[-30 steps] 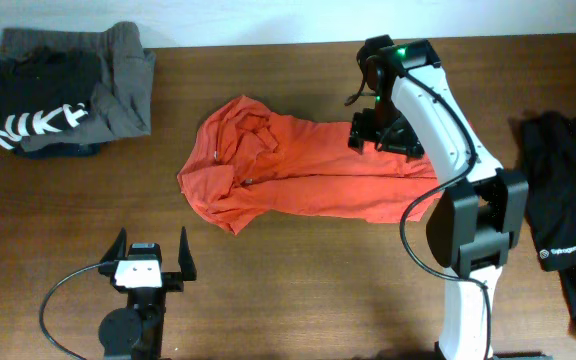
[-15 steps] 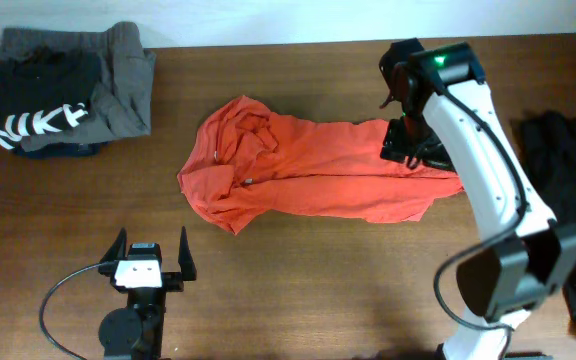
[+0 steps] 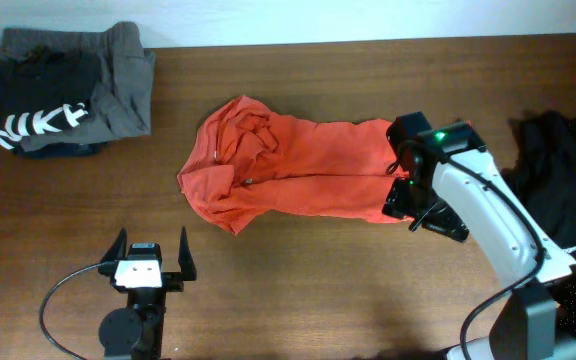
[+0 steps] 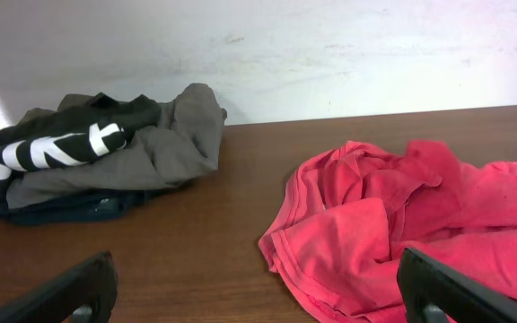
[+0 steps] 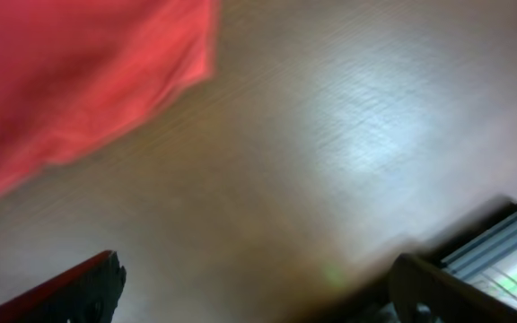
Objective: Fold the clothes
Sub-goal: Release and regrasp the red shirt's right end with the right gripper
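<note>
1. Red-orange shirt (image 3: 298, 180), overhead view: it lies crumpled and stretched sideways at the middle of the wooden surface (image 3: 298, 290), with its bunched collar end toward the left.
2. Overhead view, other cloth: a pile of grey and black clothes (image 3: 58, 90) with white lettering sits at the far left corner, well apart from the shirt. A black garment (image 3: 558, 200) lies at the right edge.
3. Overhead view, arms: the white right arm (image 3: 478, 200) reaches in from the right. The right jaws stand at the shirt's near right corner; whether they touch the cloth cannot be told here. The left arm (image 3: 143, 275) sits at the near left, with the left jaws spread wide over bare wood and apart from all cloth.
4. Left wrist view: both dark fingers (image 4: 70, 292) show at the bottom corners, set wide, with nothing between them. The shirt lies ahead to the right and the pile ahead to the left, against a white wall (image 4: 330, 54).
5. Right wrist view (blurred): the fingers (image 5: 447, 287) sit at the bottom corners, set wide, holding nothing. Bare wood lies between them. The shirt's edge fills the upper left.
</note>
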`<action>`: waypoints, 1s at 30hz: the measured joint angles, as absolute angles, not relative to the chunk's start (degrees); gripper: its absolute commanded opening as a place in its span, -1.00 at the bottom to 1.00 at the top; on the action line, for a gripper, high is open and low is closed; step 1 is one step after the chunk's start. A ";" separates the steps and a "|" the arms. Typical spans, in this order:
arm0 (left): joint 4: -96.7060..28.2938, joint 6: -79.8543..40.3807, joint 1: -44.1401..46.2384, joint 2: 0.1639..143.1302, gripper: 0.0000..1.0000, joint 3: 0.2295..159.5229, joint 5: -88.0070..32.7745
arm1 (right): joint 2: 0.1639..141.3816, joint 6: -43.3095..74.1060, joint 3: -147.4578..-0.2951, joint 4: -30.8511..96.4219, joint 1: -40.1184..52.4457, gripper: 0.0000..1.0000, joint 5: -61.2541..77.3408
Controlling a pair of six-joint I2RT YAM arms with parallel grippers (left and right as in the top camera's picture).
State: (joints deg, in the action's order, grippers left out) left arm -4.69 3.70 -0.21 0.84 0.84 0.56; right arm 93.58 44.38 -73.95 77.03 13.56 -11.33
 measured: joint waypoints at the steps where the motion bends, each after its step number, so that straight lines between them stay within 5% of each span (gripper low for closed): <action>1: -4.69 3.70 -0.21 0.84 0.98 0.84 0.56 | 93.58 43.92 -72.34 73.38 13.56 0.97 -10.09; 8: -4.69 3.70 -0.21 0.84 0.98 0.84 0.56 | 93.51 40.42 -68.05 59.96 12.29 0.99 -6.61; 13: -4.69 3.70 -0.21 0.84 0.98 0.84 0.56 | 93.54 39.24 -63.83 57.23 4.54 0.65 -5.21; 23: -4.69 3.70 -0.21 0.84 0.98 0.84 0.56 | 93.56 29.82 -57.04 44.03 -1.48 0.38 6.15; 30: -4.69 3.70 -0.21 0.84 0.98 0.84 0.56 | 99.15 29.54 -57.04 41.28 -1.48 0.38 6.39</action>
